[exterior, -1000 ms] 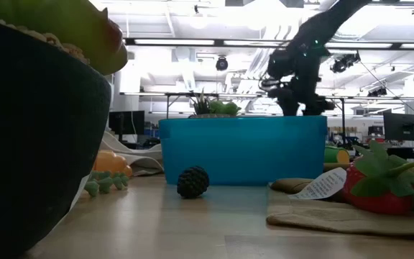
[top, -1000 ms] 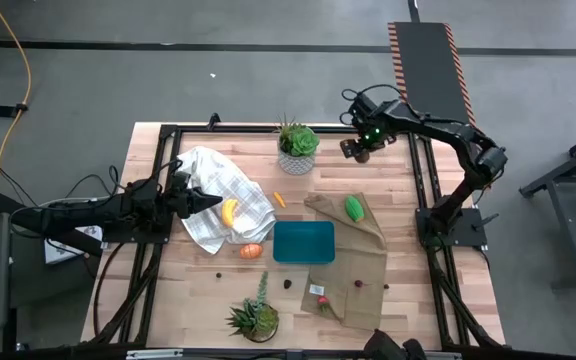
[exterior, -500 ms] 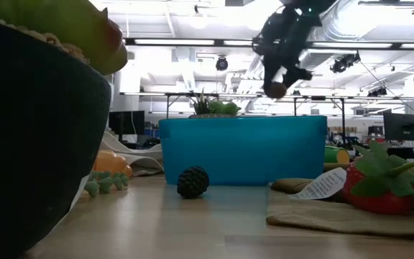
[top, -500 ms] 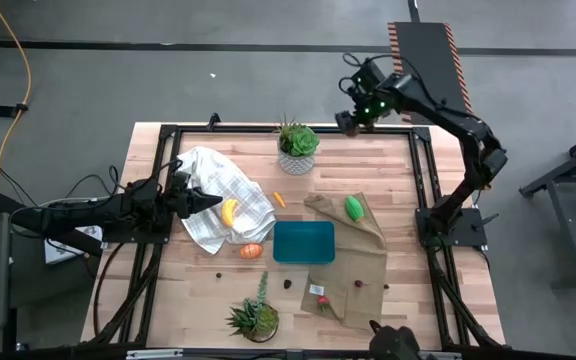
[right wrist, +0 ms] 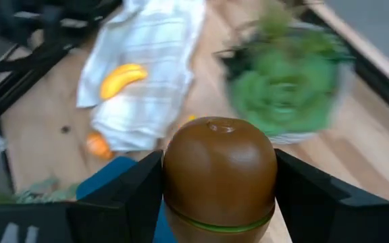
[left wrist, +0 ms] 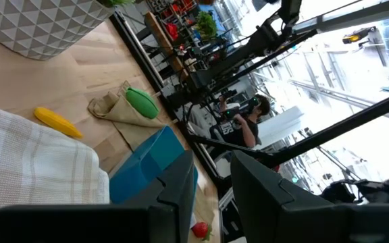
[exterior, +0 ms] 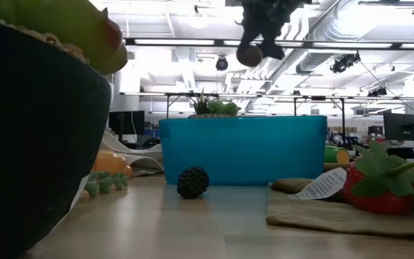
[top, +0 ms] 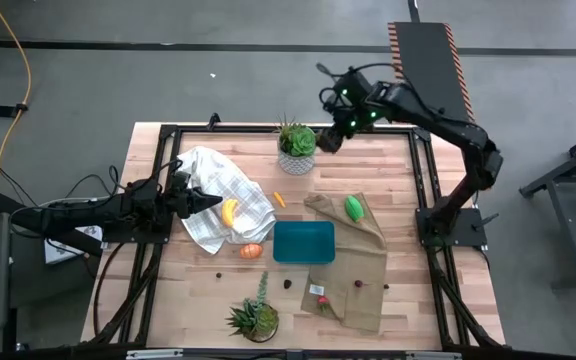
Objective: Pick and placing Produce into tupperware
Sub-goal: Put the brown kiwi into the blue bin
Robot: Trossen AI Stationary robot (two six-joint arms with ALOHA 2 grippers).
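My right gripper (top: 330, 138) hangs high over the table's far edge beside the potted plant (top: 296, 146), shut on a brown round piece of produce (right wrist: 219, 172), also seen in the low view (exterior: 249, 55). The teal tupperware (top: 304, 242) stands mid-table, its bottom on the wood. A yellow banana (top: 230, 212) lies on a white cloth (top: 218, 190). A green piece (top: 354, 208) lies on the tan cloth (top: 358, 262). Orange pieces (top: 252, 251) (top: 280, 199) lie on the wood. My left gripper (top: 208, 202) waits level at the left over the white cloth, narrowly open, holding nothing. My right gripper pinches the brown round piece by two opposite sides (right wrist: 169, 177) between its two fingers (right wrist: 123, 199). The fingers slant down from the table's far right. The piece sits between them with its rounded top showing, lifted well clear of the table.
A second spiky potted plant (top: 255, 318) stands at the near edge. A toy strawberry (exterior: 379, 187) lies on the tan cloth and a small dark berry (exterior: 192, 181) on the wood in front of the tupperware. Bare wood shows at the far right.
My right gripper has risen and swung toward the table's left along the far edge, rolling its wrist, to a place next to the potted plant. The brown round piece has gone up with it, still held and clear of the table.
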